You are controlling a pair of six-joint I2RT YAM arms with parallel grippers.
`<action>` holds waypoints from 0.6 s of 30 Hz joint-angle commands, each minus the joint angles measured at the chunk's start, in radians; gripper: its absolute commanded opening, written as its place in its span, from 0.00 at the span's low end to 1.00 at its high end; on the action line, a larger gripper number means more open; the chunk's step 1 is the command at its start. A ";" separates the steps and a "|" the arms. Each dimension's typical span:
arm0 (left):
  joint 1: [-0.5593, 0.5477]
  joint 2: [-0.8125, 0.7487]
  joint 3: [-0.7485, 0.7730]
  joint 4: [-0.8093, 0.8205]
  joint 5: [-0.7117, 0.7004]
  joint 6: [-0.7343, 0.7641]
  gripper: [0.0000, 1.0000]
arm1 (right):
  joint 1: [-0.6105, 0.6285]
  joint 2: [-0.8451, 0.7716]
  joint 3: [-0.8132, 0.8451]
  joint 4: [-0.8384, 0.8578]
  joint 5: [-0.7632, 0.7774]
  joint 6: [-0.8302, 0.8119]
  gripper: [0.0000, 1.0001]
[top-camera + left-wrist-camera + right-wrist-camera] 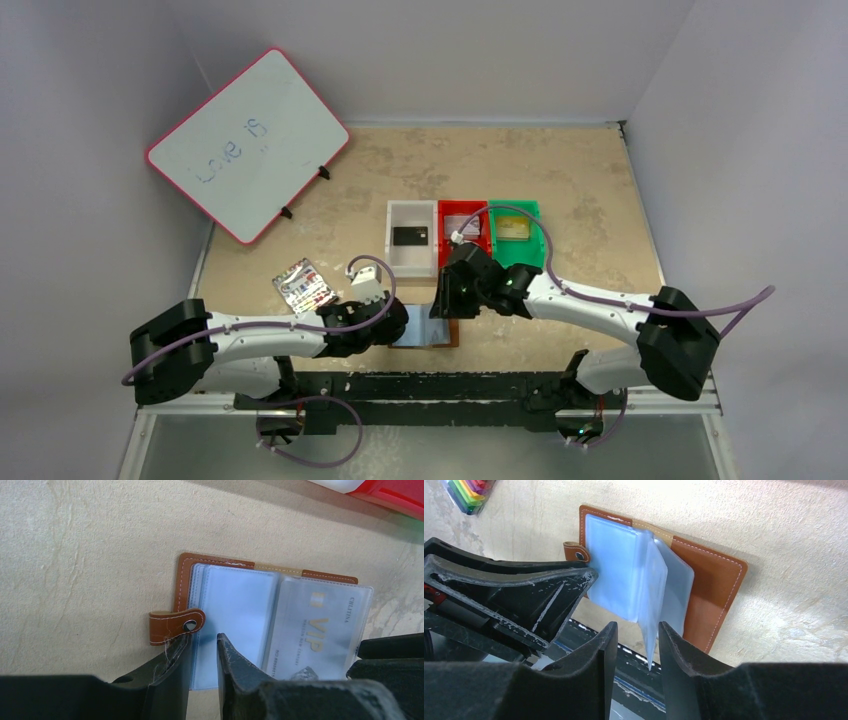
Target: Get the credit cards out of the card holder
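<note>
whiteboard (250, 140) upper left, striped pack (303, 285) left, black card (410, 236) in white bin (412, 262) centre | card holder (430, 333) open, bottom centre | right gripper (637, 630) slack around one upright sleeve (654, 590) | left gripper (204, 652) straddling holder's left edge, grip unclear

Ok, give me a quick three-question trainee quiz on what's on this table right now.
1. True or false: the small brown leather card holder lies open on the tan table.
2. Which bin holds the thin black plastic card: white, red or green?
3. How many plastic bins stand in the row?
Key: 1 true; 2 the white bin; 3 three, counting the red bin and the green bin.
</note>
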State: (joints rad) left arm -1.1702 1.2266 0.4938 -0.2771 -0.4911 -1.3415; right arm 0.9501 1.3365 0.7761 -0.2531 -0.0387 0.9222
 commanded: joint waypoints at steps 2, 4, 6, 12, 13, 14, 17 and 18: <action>-0.003 0.013 0.017 0.004 0.004 0.022 0.24 | 0.011 0.003 0.036 0.000 0.012 -0.015 0.39; -0.003 0.014 0.018 0.004 0.003 0.022 0.24 | 0.011 0.006 0.024 0.030 -0.009 -0.016 0.39; -0.003 0.014 0.019 0.004 0.003 0.022 0.24 | 0.010 0.014 0.016 0.064 -0.033 -0.018 0.39; -0.003 0.009 0.019 0.000 0.002 0.021 0.24 | 0.011 0.035 -0.025 0.211 -0.106 -0.001 0.29; -0.003 0.007 0.021 -0.006 0.000 0.022 0.23 | 0.011 0.045 -0.028 0.227 -0.112 -0.001 0.26; -0.003 0.003 0.024 -0.011 -0.003 0.022 0.23 | 0.011 0.055 -0.033 0.243 -0.120 0.000 0.25; -0.003 -0.016 0.025 -0.034 -0.018 0.019 0.23 | 0.010 0.091 -0.039 0.303 -0.159 -0.006 0.26; -0.003 -0.023 0.024 -0.041 -0.024 0.018 0.23 | 0.010 0.100 -0.042 0.318 -0.169 -0.005 0.26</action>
State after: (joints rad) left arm -1.1702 1.2255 0.4938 -0.2798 -0.4931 -1.3418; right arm 0.9558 1.4059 0.7486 -0.0509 -0.1429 0.9184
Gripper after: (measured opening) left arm 0.232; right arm 0.253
